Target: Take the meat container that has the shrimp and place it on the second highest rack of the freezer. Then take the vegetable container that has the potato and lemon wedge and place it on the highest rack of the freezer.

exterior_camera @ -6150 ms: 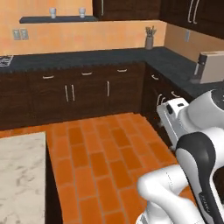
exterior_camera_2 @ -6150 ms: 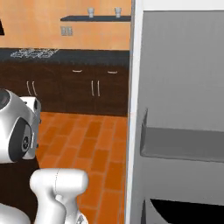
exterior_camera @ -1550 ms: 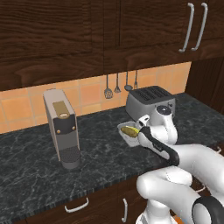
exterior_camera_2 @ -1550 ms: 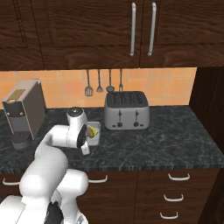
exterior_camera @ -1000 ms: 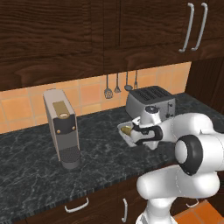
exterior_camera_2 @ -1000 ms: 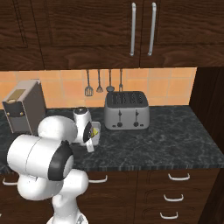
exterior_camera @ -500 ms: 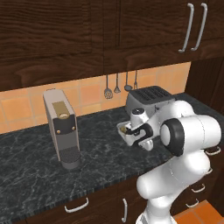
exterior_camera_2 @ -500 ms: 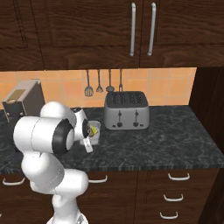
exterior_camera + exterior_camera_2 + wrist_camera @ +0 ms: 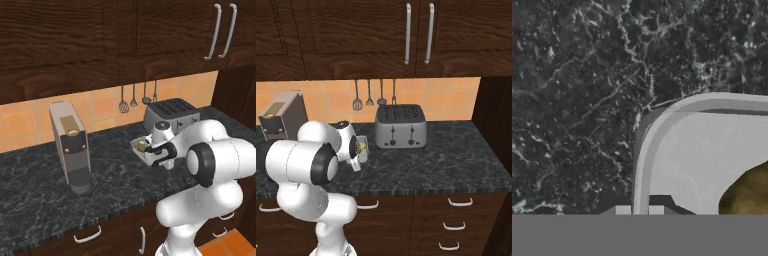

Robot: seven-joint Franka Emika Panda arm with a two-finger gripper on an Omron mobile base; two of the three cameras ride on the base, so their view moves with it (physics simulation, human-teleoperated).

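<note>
Pincer (image 9: 639,210) clenched on rim of vegetable container (image 9: 662,130); tips straddle the wall, potato (image 9: 747,192) inside; lemon wedge (image 9: 362,147) shows yellow in right base view. Container (image 9: 141,146) sits on dark marble counter (image 9: 40,200), just left of toaster (image 9: 170,114), close by; coffee machine (image 9: 70,145) well apart to left; utensils (image 9: 134,95) hang on wall behind; upper cabinets (image 9: 100,35) overhead.
</note>
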